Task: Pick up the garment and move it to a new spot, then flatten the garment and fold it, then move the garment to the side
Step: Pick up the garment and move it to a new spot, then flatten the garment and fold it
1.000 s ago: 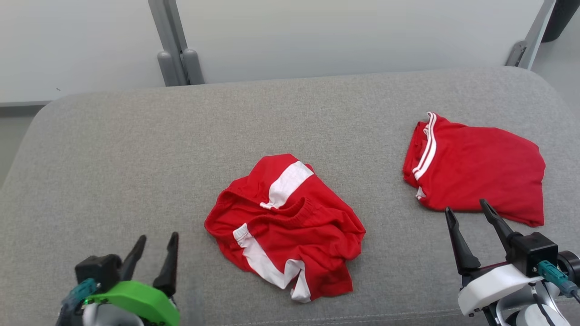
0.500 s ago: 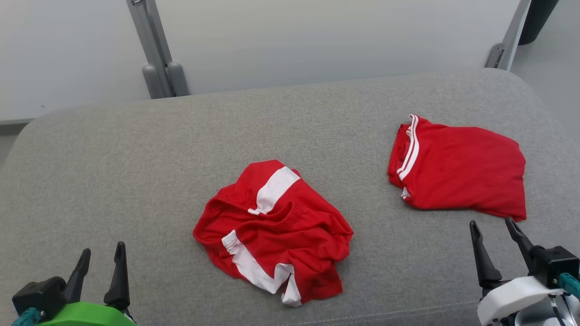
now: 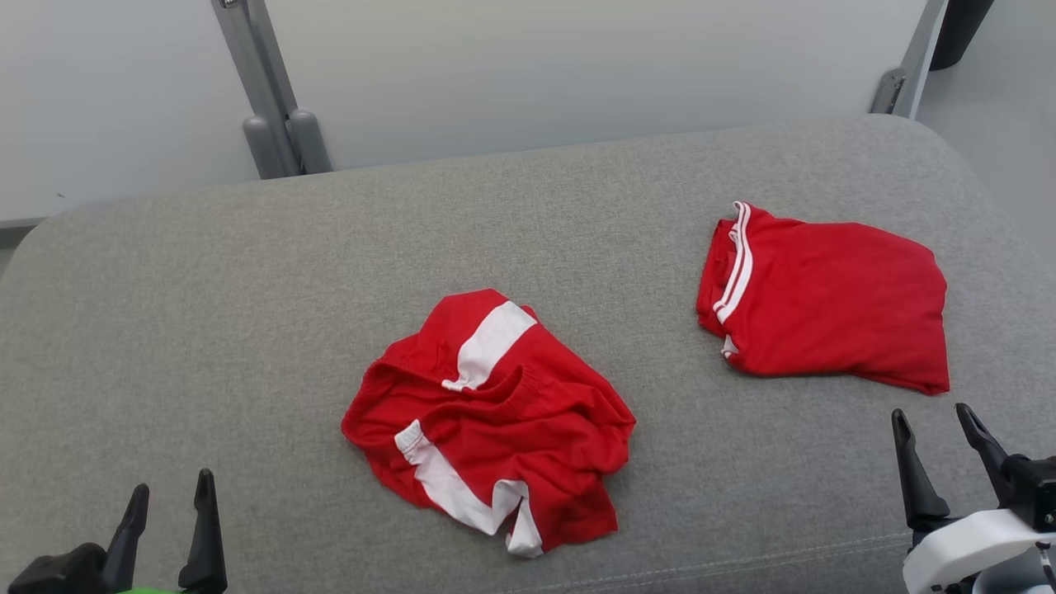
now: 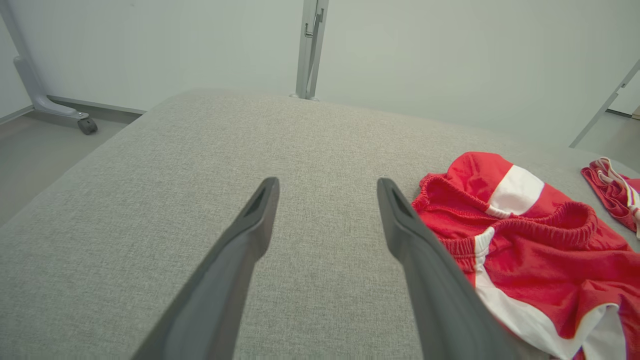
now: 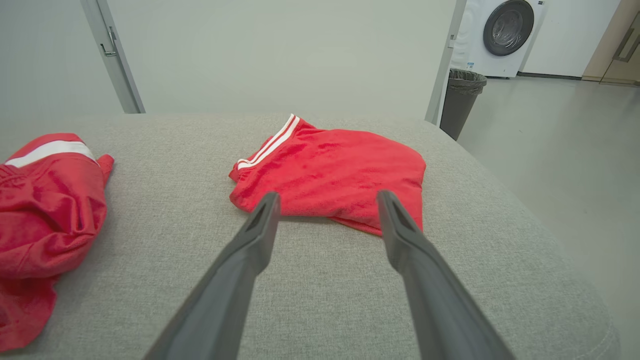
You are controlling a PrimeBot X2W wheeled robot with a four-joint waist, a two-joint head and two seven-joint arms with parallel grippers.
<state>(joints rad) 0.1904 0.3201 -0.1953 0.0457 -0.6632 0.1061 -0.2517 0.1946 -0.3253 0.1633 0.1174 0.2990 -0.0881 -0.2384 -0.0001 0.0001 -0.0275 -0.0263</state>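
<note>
A crumpled red garment (image 3: pixel 495 421) with white panels lies in the middle of the grey cushioned surface (image 3: pixel 247 289). In the left wrist view the garment (image 4: pixel 530 240) is just right of my fingers, apart from them. In the right wrist view the garment (image 5: pixel 45 210) is at the far left. My left gripper (image 3: pixel 172 487) stands open at the near left edge, well left of the garment. The left gripper (image 4: pixel 327 182) has nothing between its fingers. My right gripper (image 3: pixel 931 412) is open at the near right. The right gripper (image 5: pixel 327 195) is empty.
A second red garment (image 3: pixel 833 309) with white stripes lies folded at the right, just beyond my right gripper; this folded garment (image 5: pixel 335 172) sits ahead of the fingers. Grey posts (image 3: pixel 272 124) and a pale wall stand behind. A bin (image 5: pixel 460 100) and washing machine (image 5: pixel 505 35) stand off right.
The head view has shifted a little. Both grippers have drawn back toward the near edge and outward, still open. Both garments lie as before.
</note>
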